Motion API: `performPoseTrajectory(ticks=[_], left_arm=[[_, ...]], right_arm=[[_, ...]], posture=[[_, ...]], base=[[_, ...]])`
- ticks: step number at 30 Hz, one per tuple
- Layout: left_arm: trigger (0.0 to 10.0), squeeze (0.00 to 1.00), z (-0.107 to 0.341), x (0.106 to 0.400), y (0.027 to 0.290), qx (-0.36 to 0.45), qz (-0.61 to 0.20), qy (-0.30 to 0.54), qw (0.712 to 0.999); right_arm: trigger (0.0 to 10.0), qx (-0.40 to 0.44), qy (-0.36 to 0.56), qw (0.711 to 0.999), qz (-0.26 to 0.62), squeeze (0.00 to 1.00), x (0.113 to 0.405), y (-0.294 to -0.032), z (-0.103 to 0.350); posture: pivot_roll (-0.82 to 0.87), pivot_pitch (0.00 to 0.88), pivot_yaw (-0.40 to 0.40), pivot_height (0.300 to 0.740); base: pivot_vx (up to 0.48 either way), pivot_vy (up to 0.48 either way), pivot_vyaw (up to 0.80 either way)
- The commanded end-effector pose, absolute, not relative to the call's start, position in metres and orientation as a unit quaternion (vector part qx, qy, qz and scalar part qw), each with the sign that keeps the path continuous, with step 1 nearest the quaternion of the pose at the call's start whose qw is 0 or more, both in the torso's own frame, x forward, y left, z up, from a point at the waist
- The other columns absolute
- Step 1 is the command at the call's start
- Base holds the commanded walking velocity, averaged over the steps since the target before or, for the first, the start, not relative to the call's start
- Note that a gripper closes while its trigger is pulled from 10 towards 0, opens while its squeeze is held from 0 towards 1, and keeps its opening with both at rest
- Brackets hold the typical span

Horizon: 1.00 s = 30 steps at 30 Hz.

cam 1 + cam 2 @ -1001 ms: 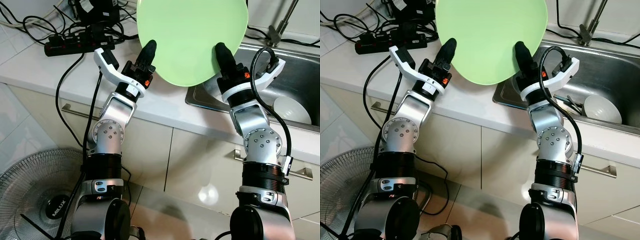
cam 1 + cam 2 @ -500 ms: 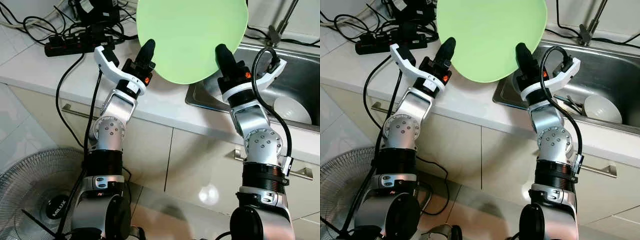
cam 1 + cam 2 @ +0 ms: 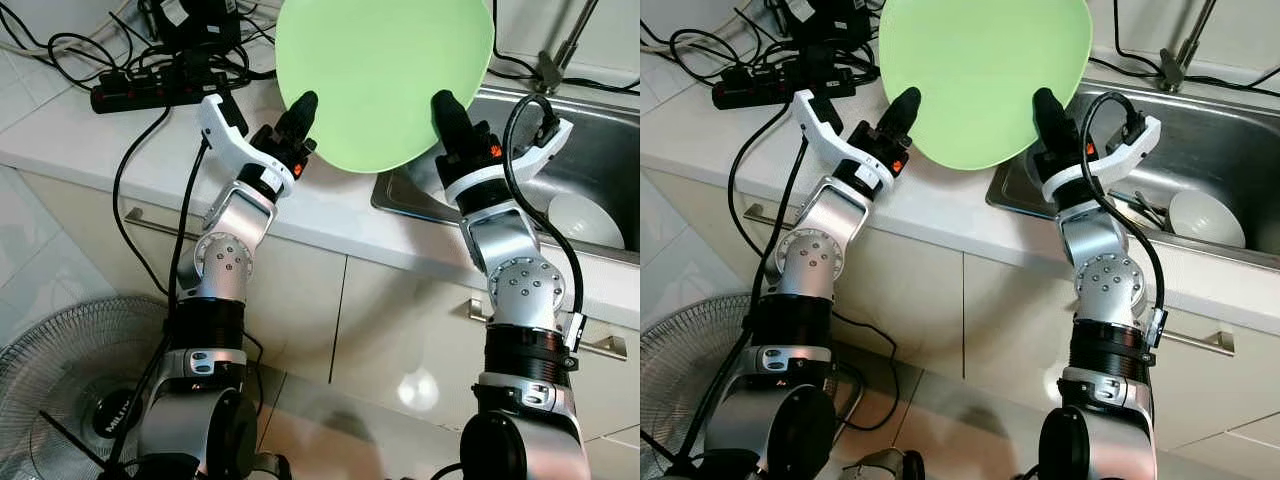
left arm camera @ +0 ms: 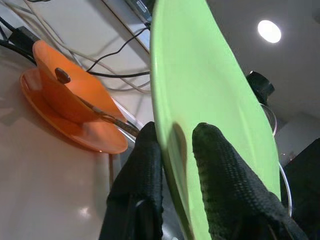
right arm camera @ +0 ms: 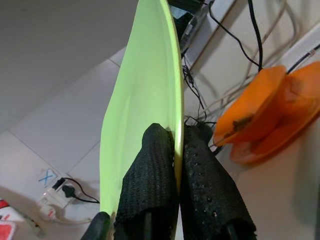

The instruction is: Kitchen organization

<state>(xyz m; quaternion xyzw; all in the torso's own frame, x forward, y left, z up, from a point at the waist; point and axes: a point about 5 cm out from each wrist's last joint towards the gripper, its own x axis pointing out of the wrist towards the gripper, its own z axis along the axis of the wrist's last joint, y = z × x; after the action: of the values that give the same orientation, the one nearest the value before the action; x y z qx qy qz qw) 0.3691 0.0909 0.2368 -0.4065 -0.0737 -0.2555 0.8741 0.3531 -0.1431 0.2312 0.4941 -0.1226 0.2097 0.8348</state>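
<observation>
Green plate [image 3: 385, 75] — upper centre of the frame, held above the counter edge [image 3: 330, 215], clamped by right gripper, left gripper [image 3: 298, 108] open around the rim. Lifted — not yet put away; sink [image 3: 600, 170] bowl [image 3: 585, 218] remained.

You lose the top of the green plate [image 3: 385, 80] past the upper edge of both eye views, and the plate hides the counter [image 3: 90, 140] behind it and the far left corner of the sink [image 3: 600, 130]. The faucet [image 3: 565, 45] is cut off at the top edge. The white bowl [image 3: 585, 220] in the sink sits partly behind the right arm's cable. The floor fan [image 3: 60, 390] runs off the bottom left corner. In the left wrist view the far finger of the left gripper [image 4: 172, 145] sits behind the plate's rim.
</observation>
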Motion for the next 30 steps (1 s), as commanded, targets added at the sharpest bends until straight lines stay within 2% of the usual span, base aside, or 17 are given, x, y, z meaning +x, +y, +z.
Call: performPoseTrajectory(ticks=[1, 18, 19, 20, 21, 22, 24, 27, 30], left_arm=[[10.0, 1.00, 0.244, 0.367, 0.084, -0.393, -0.274, -0.078, 0.874], [10.0, 1.00, 0.237, 0.367, 0.089, -0.373, -0.259, -0.073, 0.888], [10.0, 0.18, 0.237, 0.366, 0.088, -0.360, -0.262, -0.073, 0.892], [10.0, 0.18, 0.237, 0.366, 0.088, -0.351, -0.264, -0.074, 0.895], [10.0, 0.00, 0.237, 0.365, 0.087, -0.344, -0.265, -0.073, 0.898], [10.0, 0.00, 0.237, 0.365, 0.087, -0.339, -0.264, -0.072, 0.900], [10.0, 0.00, 0.234, 0.363, 0.089, -0.300, -0.264, -0.070, 0.914], [10.0, 0.00, 0.233, 0.363, 0.089, -0.289, -0.266, -0.072, 0.917], [10.0, 0.00, 0.236, 0.358, 0.088, -0.220, -0.307, -0.086, 0.922]], right_arm=[[10.0, 0.494, -0.141, 0.832, 0.210, 0.00, 0.355, -0.143, 0.243], [10.0, 0.540, -0.211, 0.806, 0.118, 0.00, 0.369, -0.185, 0.270], [10.0, 0.536, -0.218, 0.809, 0.102, 0.00, 0.370, -0.190, 0.271], [10.0, 0.532, -0.222, 0.812, 0.091, 0.00, 0.371, -0.194, 0.271], [10.0, 0.529, -0.227, 0.814, 0.077, 0.00, 0.371, -0.199, 0.272], [10.0, 0.527, -0.231, 0.815, 0.065, 0.00, 0.372, -0.203, 0.273], [10.0, 0.493, -0.251, 0.833, -0.011, 0.00, 0.372, -0.228, 0.277], [10.0, 0.476, -0.263, 0.838, -0.041, 0.00, 0.370, -0.240, 0.280], [10.0, 0.465, -0.266, 0.840, -0.082, 0.00, 0.368, -0.256, 0.277]], posture=[[0.02, 0.046, 0.061, 0.740], [0.02, 0.052, 0.057, 0.740], [0.02, 0.051, 0.056, 0.740], [0.02, 0.051, 0.056, 0.740], [0.01, 0.051, 0.056, 0.740], [0.01, 0.051, 0.056, 0.740], [0.00, 0.052, 0.054, 0.740], [0.00, 0.052, 0.054, 0.740], [-0.01, 0.049, 0.055, 0.740]], base=[[0.000, 0.000, 0.00], [0.000, 0.000, 0.00], [0.000, 0.000, 0.00], [0.000, 0.000, 0.00], [0.000, 0.000, 0.00], [0.000, 0.000, 0.00], [0.000, 0.000, 0.00], [0.000, 0.000, 0.00], [0.000, 0.000, 0.00]])
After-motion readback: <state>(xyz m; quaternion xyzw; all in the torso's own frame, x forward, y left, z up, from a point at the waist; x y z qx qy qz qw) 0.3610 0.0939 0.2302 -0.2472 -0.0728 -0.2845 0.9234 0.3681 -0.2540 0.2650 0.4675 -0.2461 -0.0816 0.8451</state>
